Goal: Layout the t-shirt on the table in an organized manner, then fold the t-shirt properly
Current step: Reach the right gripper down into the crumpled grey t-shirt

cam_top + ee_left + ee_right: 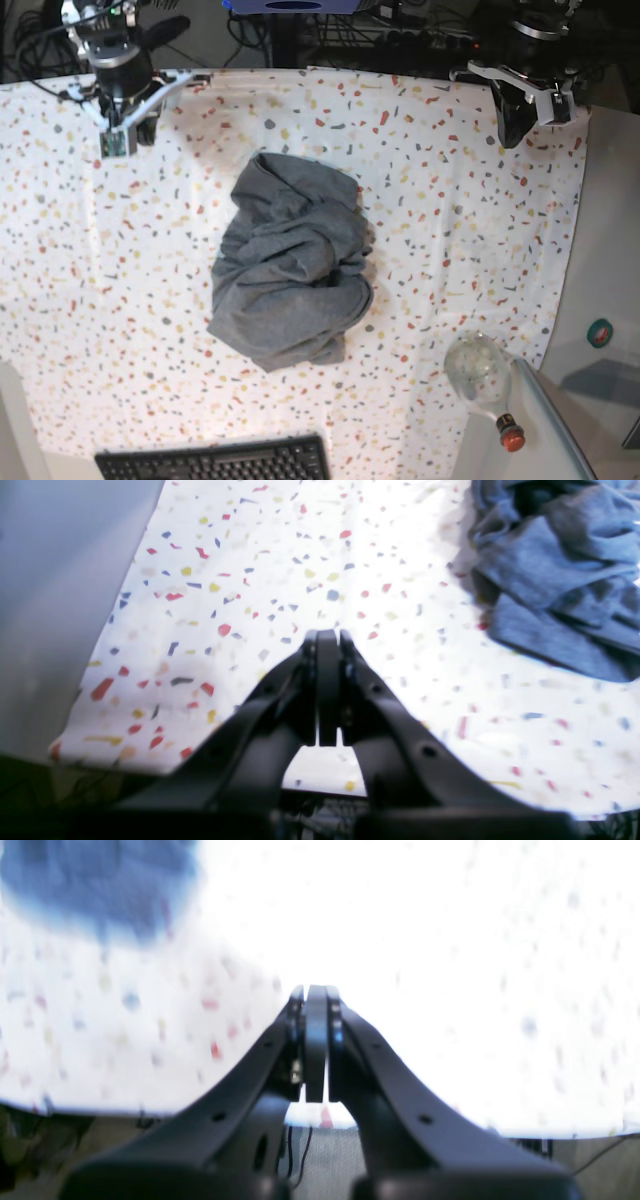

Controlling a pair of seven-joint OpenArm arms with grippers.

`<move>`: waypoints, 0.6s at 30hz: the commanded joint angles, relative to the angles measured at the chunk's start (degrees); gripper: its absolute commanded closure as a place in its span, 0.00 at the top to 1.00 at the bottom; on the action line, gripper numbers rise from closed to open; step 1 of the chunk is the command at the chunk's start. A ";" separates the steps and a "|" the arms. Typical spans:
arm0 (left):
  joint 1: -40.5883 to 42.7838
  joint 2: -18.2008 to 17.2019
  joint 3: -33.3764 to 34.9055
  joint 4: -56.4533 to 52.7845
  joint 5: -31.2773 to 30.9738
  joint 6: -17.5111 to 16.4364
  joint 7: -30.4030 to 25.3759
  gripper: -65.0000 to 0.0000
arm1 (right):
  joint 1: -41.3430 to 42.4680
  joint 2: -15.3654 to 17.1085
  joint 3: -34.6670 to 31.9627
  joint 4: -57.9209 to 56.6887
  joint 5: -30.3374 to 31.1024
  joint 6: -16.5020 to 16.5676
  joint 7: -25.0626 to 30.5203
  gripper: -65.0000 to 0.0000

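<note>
text: none legible | labels: none | brands: none | numbers: none

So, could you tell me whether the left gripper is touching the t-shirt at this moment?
Apart. The base view shows the left gripper near the table's far edge, with speckled cloth between it and the crumpled t-shirt.

robot lab, cables (250, 30) (keyboard (215, 462))

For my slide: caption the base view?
Crumpled heather-grey knit t-shirt heaped mid-table on speckled terrazzo cloth, both hands clear.
</note>
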 commanded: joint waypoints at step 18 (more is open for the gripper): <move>-3.36 9.48 -12.08 1.27 -20.85 0.21 14.04 0.00 | 49.33 4.57 -29.13 -15.37 -0.13 0.25 -24.81 0.44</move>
